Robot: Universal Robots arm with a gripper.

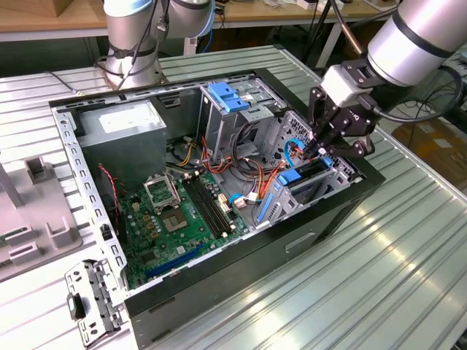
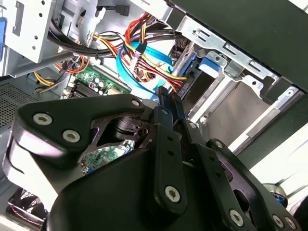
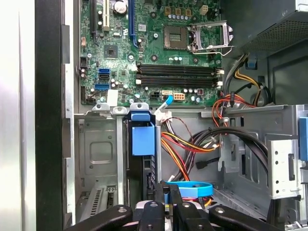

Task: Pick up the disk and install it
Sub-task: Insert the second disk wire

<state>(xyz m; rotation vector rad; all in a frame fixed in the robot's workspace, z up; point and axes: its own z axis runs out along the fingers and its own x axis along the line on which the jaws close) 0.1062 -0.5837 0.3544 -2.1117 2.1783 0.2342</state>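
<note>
The disk (image 1: pixel 309 173) stands on edge in the drive bay at the case's corner on the exterior view's right, with light-blue rails on its ends. In the first wrist view its blue rail tab (image 3: pixel 143 137) sits in the metal bay slot, with the dark body below it. My gripper (image 1: pixel 318 151) hangs right over the disk's upper edge. Its two black fingers are nearly shut in both wrist views (image 2: pixel 167 98) (image 3: pixel 166 198), with a narrow gap between them. Whether the tips touch the disk I cannot tell.
The open computer case (image 1: pixel 241 255) lies on a ribbed metal table. Inside are the green motherboard (image 1: pixel 182 211), a grey power-supply box (image 1: pixel 124 127), a metal cage with a blue bracket (image 1: pixel 226 95) and cable bundles (image 3: pixel 192 144). A loose metal bracket (image 1: pixel 91 299) lies beside the case.
</note>
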